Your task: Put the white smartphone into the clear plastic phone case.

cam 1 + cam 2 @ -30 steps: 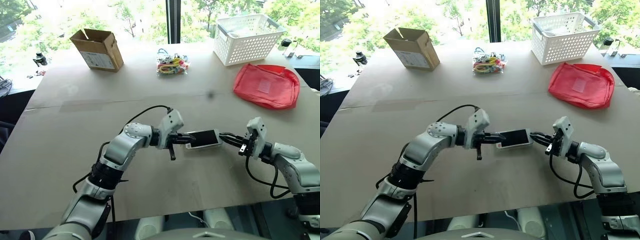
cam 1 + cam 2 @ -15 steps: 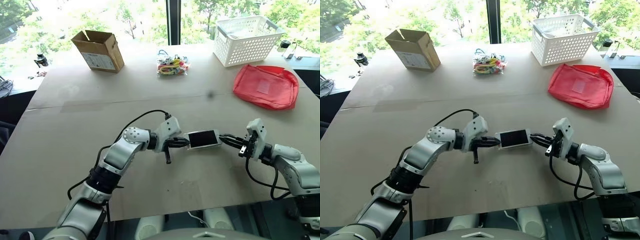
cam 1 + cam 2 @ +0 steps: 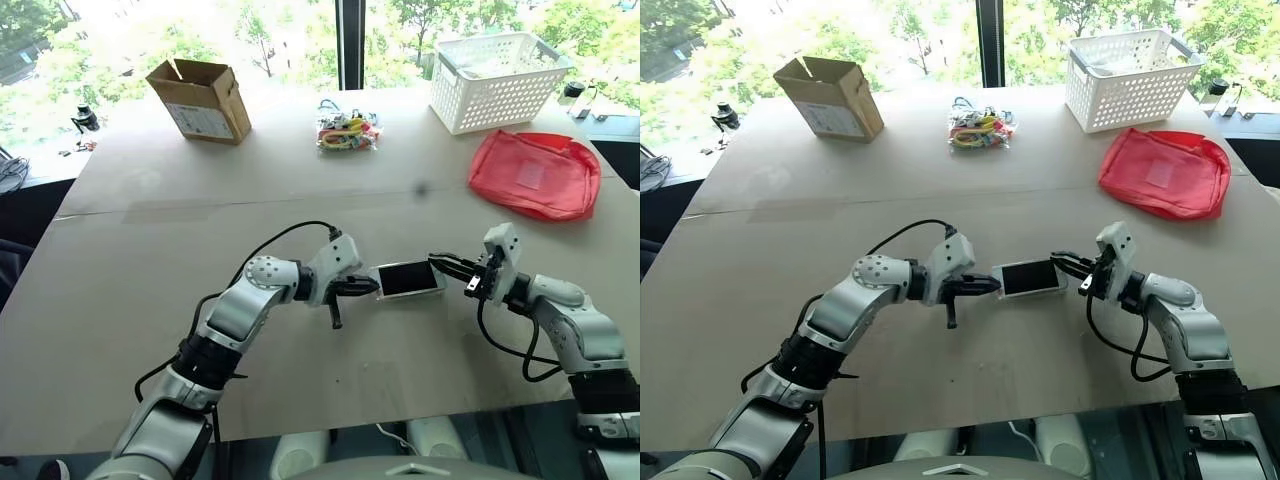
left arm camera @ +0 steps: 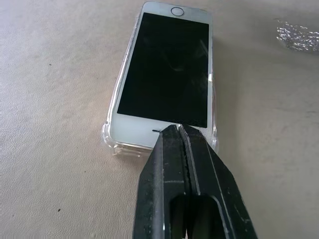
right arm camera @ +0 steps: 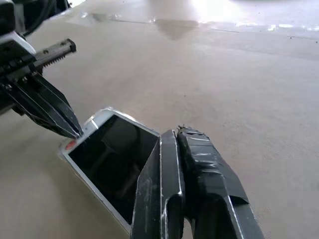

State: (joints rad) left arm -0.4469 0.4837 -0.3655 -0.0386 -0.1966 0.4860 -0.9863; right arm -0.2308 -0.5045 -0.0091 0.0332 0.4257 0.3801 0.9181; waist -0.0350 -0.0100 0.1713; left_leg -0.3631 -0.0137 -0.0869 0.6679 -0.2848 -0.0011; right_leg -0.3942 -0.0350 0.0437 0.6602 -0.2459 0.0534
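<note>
Head views: the white smartphone lies on the tabletop between the left gripper and right gripper.

Left wrist: closed, empty jaws press the phone's end into the clear plastic phone case.

Right wrist: closed jaws over the other end. Seating step; next, press corners down.

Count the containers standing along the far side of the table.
2: a cardboard box at the far left, and a white basket at the far right. Nothing appears to hide another.
</note>
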